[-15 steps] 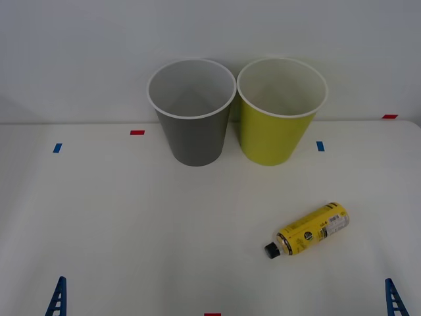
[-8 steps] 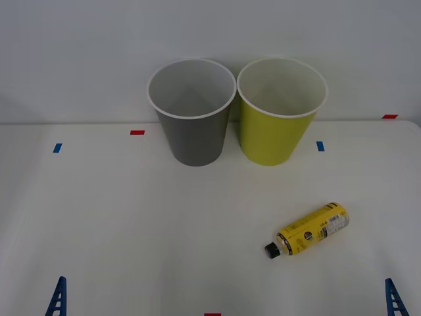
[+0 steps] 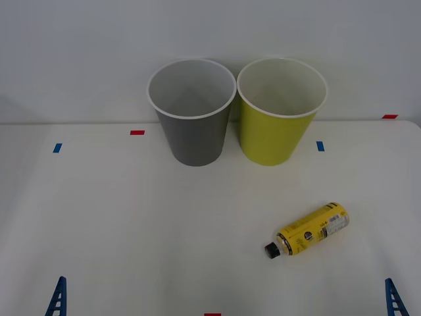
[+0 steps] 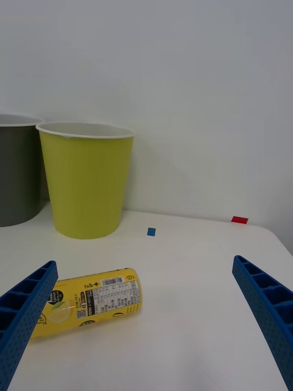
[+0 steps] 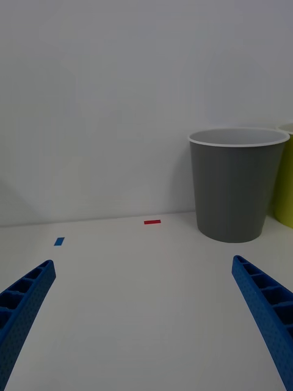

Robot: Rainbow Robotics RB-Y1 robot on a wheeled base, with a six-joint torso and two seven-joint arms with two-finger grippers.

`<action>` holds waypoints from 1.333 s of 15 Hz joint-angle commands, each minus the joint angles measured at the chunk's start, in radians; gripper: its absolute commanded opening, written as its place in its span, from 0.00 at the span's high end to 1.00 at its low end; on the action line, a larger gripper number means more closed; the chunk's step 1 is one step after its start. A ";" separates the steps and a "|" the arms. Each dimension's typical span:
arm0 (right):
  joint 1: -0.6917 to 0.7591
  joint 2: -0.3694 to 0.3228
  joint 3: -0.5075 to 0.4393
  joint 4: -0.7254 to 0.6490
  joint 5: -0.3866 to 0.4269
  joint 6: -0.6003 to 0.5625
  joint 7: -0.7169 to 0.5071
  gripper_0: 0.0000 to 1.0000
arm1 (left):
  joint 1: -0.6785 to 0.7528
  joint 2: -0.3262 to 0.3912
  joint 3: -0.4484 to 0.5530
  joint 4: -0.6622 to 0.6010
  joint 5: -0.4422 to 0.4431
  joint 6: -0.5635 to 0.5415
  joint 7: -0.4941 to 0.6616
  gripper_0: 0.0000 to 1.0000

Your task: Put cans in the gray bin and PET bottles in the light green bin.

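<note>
Nothing has moved since earlier | PET bottle (image 3: 308, 230) lies on counter (image 3: 131, 217) before light green bin (image 3: 276, 125), beside gray bin (image 3: 194, 122) | left hand (image 5: 143, 317) and right hand (image 4: 143, 317) both spread apart, empty, at near edge

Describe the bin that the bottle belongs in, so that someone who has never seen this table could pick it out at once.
On the white table, two tapered round plastic buckets stand side by side against the back wall. Take the yellow-green bucket with the white rim, the one on the robot's right, behind the small yellow bottle with the black cap lying on its side. Its neighbour, the gray bucket, matches it in everything but colour.
</note>
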 commanded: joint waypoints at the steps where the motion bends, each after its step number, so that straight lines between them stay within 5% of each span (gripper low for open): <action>1: 0.000 0.000 0.000 0.000 0.000 0.000 0.000 0.00 | 0.000 0.000 0.000 0.000 0.000 0.000 0.000 0.00; 20: 0.005 0.017 0.011 0.037 0.005 0.017 0.002 0.00 | 0.000 0.000 0.000 0.000 0.000 0.000 0.000 0.00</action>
